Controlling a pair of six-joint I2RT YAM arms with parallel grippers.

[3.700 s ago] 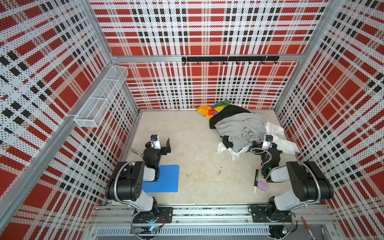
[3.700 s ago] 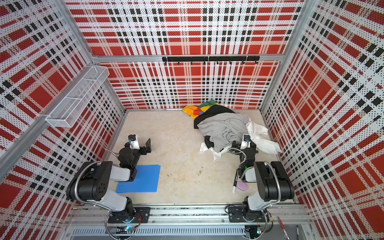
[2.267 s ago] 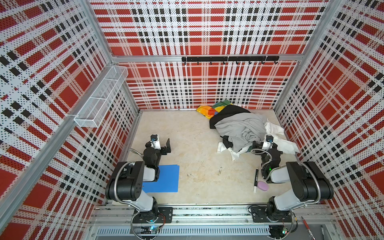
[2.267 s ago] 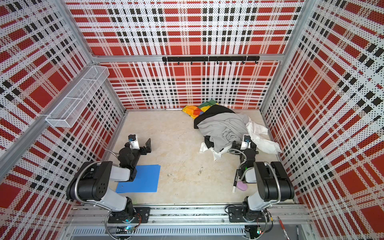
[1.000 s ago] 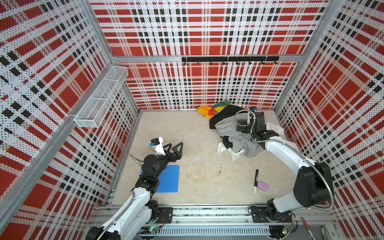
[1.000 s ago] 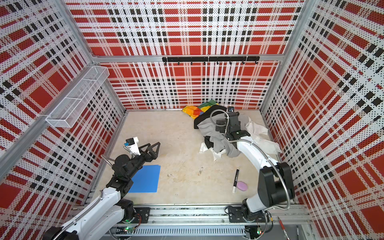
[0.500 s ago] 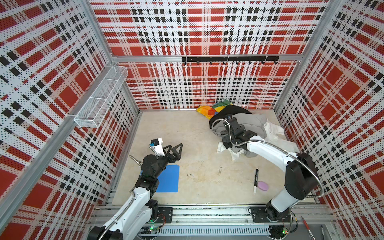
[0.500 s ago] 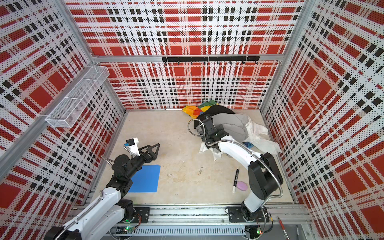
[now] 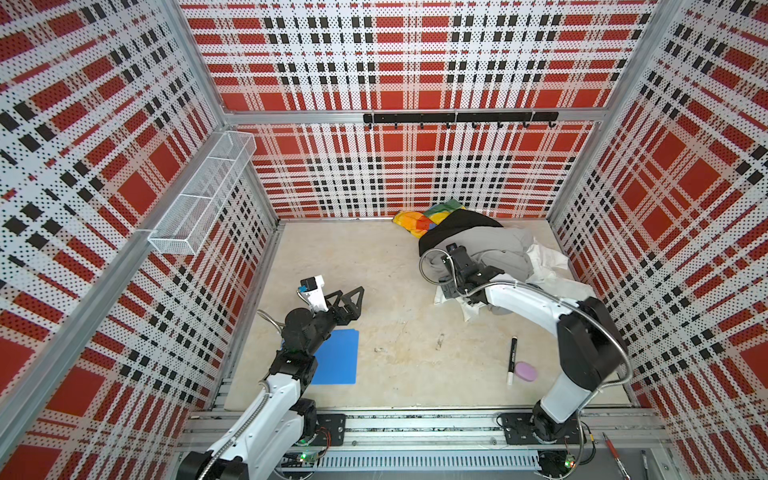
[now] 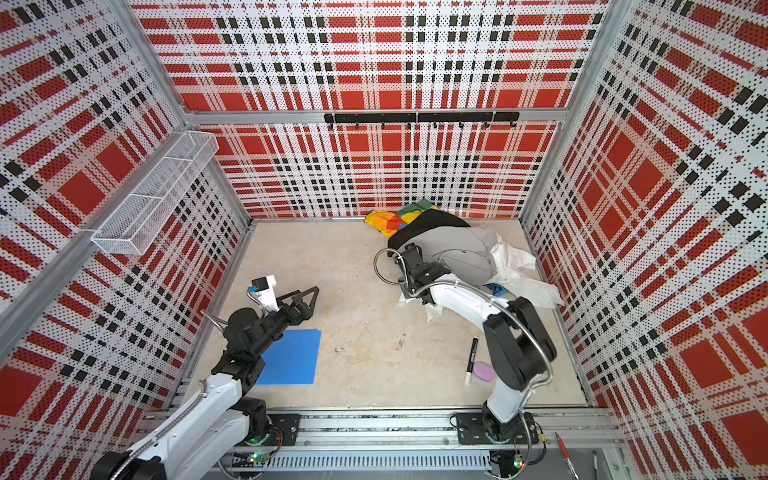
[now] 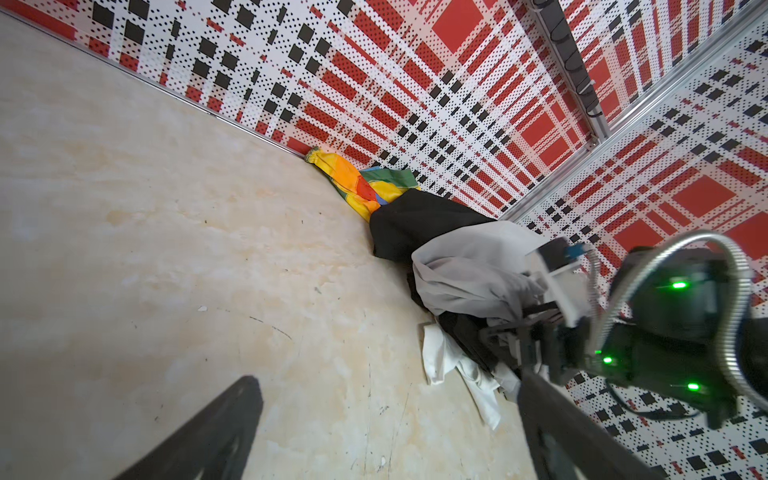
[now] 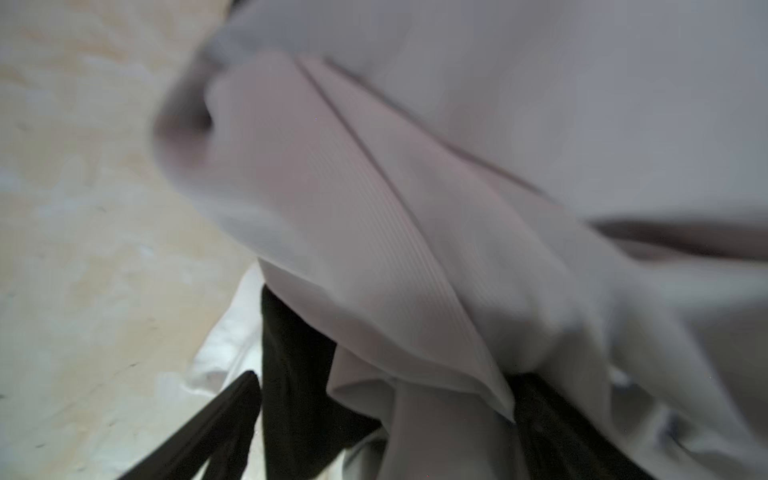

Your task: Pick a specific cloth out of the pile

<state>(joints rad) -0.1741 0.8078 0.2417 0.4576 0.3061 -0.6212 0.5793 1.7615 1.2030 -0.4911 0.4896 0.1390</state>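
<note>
White cloth (image 9: 550,261) lies mostly on the right side of the pile (image 9: 490,249), in the far right part of the tabletop (image 9: 374,257), crumpled towards the right wall and tucked under the grey garment (image 9: 505,253). A smaller white tail (image 11: 440,359) pokes out onto bare tabletop at the pile's near left foot. Behind the grey garment lie a black garment (image 9: 457,224) and a rainbow cloth (image 9: 419,218) against the back wall. The right pincer (image 9: 452,286) is down at that near left foot, its jaws spread wide. In the right wrist view a fold of the grey garment and some black fabric sit between its fingers (image 12: 216,419), with a little white cloth showing just beside them, so nothing is gripped. The left pincer (image 9: 350,292) hovers beyond the blue mat (image 9: 338,359), jaws also wide and holding nothing, well apart from the pile. The right arm is plainly the nearer one. From the right pincer the white tail lies just below and beside it on the near side, while the bulk of the garment is across the pile to the right. Its long axis therefore seems to run left to right beneath the grey layer. The coming grasp likely turns on closing on white fabric and not the grey fold now between the jaws.
</note>
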